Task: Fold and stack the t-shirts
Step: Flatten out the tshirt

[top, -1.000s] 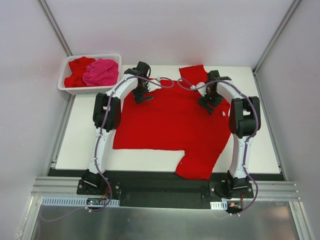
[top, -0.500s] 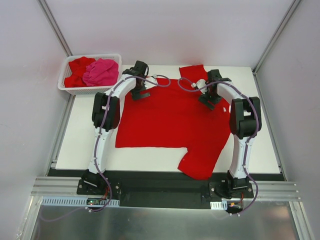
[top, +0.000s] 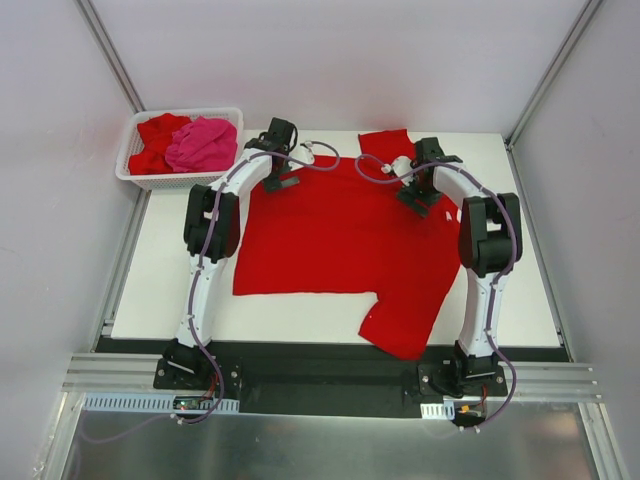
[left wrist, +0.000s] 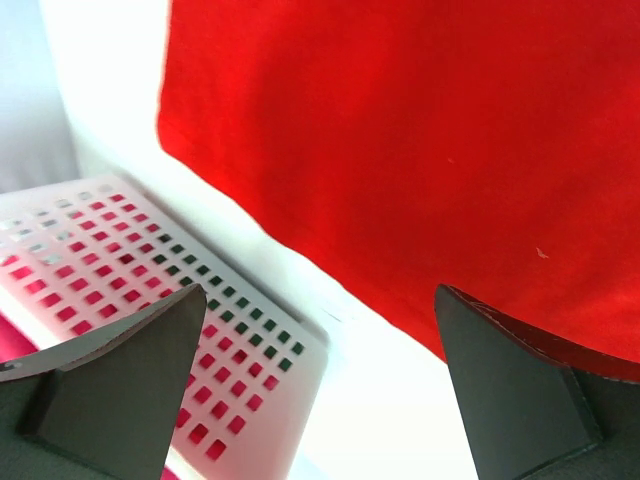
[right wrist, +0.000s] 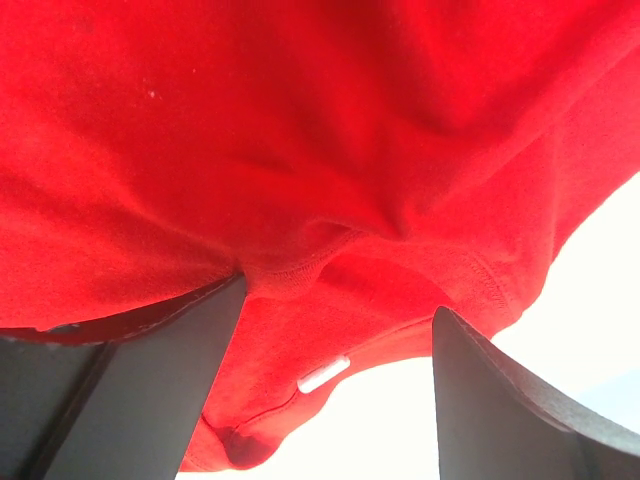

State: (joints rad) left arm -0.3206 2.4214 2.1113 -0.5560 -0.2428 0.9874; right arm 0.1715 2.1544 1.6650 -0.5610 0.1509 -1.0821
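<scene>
my left pincer (left wrist: 320,292) stood wide at the far left edge of the red t-shirt (top: 340,240), beside the basket (top: 178,181); my right pincer (right wrist: 340,298) gaped over its bunched collar, far right.

The left gripper's (left wrist: 318,300) fingers stand wide apart over a bare strip of white table (left wrist: 385,410). The white lattice basket (left wrist: 120,270) blocks its left, and the red t-shirt's (left wrist: 400,130) edge lies to its right. The right gripper (right wrist: 338,300) straddles bunched folds of that t-shirt, with bare table off its right finger.
</scene>
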